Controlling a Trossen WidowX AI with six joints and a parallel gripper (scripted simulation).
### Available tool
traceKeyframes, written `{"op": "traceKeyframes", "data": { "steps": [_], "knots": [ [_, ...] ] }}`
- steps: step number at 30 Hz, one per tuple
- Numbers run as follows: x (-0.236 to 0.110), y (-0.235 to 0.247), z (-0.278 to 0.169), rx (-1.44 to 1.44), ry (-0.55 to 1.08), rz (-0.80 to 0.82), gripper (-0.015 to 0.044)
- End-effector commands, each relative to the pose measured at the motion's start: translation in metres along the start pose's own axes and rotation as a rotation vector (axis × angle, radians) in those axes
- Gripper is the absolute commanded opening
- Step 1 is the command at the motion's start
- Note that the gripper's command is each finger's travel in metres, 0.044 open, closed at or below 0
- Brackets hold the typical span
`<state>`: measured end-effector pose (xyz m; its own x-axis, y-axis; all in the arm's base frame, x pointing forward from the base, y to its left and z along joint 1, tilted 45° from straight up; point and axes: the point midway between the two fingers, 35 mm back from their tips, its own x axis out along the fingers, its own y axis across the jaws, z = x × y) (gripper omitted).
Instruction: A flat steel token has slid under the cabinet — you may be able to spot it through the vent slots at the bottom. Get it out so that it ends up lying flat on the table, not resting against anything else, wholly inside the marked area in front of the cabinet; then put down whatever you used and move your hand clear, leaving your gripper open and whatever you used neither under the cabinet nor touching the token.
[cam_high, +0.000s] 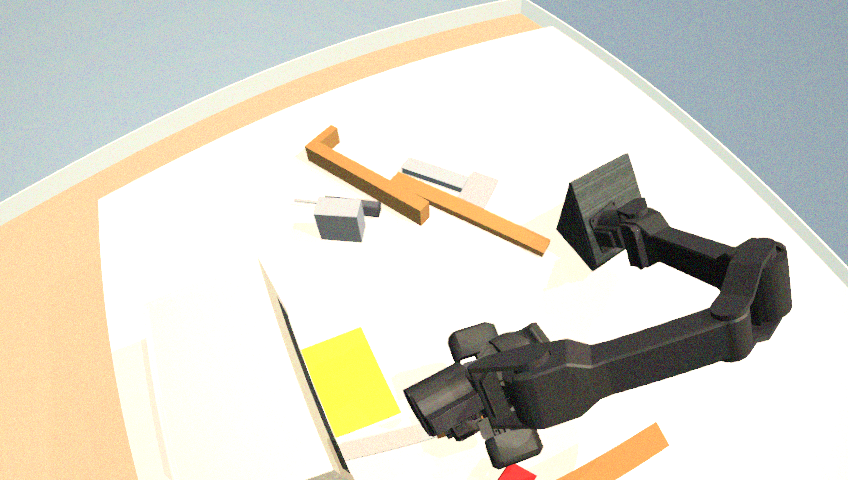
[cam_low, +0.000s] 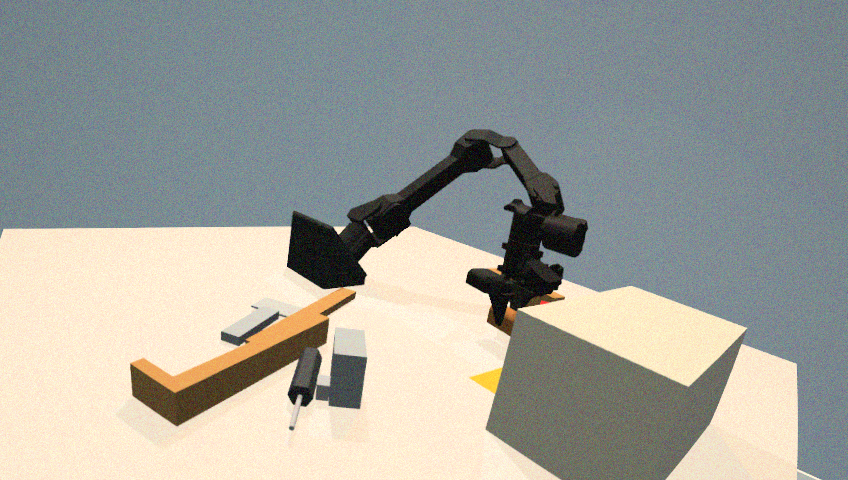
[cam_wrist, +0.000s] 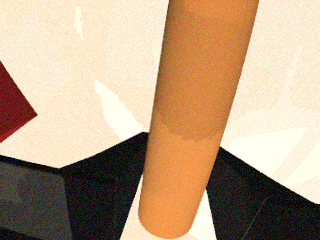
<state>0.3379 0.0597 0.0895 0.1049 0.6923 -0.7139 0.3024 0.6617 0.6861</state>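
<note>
My gripper (cam_high: 447, 431) (cam_low: 503, 304) (cam_wrist: 176, 144) is shut on an orange round rod (cam_wrist: 200, 80) (cam_low: 505, 319) and holds it low over the table, pointing toward the cabinet. It hangs just right of the yellow marked area (cam_high: 348, 380) (cam_low: 487, 379), which lies in front of the pale cabinet (cam_high: 208, 368) (cam_low: 595, 380). A pale strip (cam_high: 380, 443) runs on the table from under my gripper to the cabinet's foot; I cannot tell what it is. The dark gap under the cabinet's front (cam_high: 309, 380) shows no token. The steel token is in no view.
An orange L-shaped bar (cam_high: 363, 178) (cam_low: 226, 362), a straight orange bar (cam_high: 487, 217), a grey block (cam_high: 340, 218) (cam_low: 348, 367), a dark cylinder with a pin (cam_low: 304, 368) and a flat grey piece (cam_high: 446, 178) (cam_low: 252, 321) lie at the back. A red piece (cam_high: 516, 473) (cam_wrist: 10, 107) and another orange bar (cam_high: 618, 455) lie by my gripper.
</note>
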Motion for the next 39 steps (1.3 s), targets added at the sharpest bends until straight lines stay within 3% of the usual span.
{"op": "traceKeyframes", "data": {
  "steps": [1,39],
  "knots": [
    [0.0,0.0,0.004,-0.003,-0.001,0.002,0.0],
    [-0.001,0.0,0.044,-0.005,-0.002,0.002,0.0]
  ]
}}
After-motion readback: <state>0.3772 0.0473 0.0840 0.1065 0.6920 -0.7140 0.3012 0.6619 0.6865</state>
